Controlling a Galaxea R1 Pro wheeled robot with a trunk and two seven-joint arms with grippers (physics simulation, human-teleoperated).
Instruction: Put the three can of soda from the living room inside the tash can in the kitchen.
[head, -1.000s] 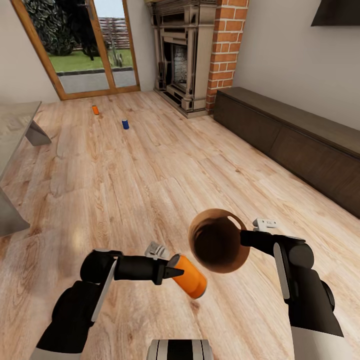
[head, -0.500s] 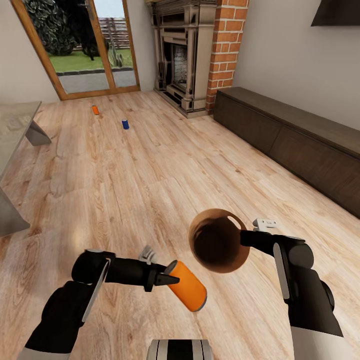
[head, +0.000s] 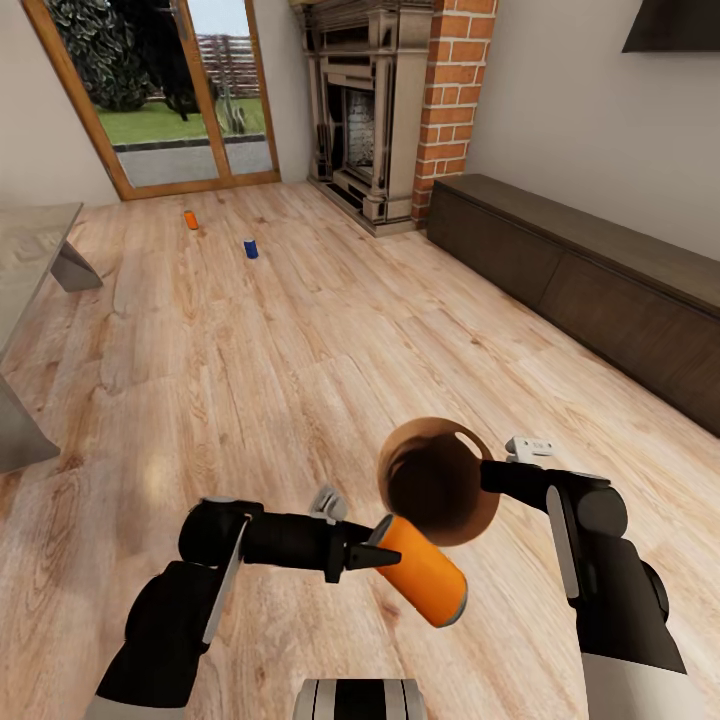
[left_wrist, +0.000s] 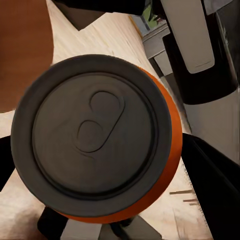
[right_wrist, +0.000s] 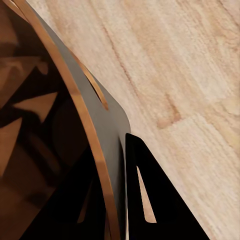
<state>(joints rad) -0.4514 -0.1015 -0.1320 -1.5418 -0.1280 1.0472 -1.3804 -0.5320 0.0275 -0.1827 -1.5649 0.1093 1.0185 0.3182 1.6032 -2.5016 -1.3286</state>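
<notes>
Now the left end effector (head: 378, 556), clamped on an orange can of soda (head: 422, 585), has swung it to the near edge of the tash can (head: 437, 482) rim gripped by the right end effector (head: 488, 474); insertion looks imminent.

The setting is a domestic living room. Indicators: light wood plank floor (head: 300, 330), brick fireplace (head: 385, 110) at upper centre of the frame, wood-framed glass doors (head: 150, 90) at upper left opening onto a garden, and a long dark low cabinet (head: 590, 280) along the right wall.
</notes>
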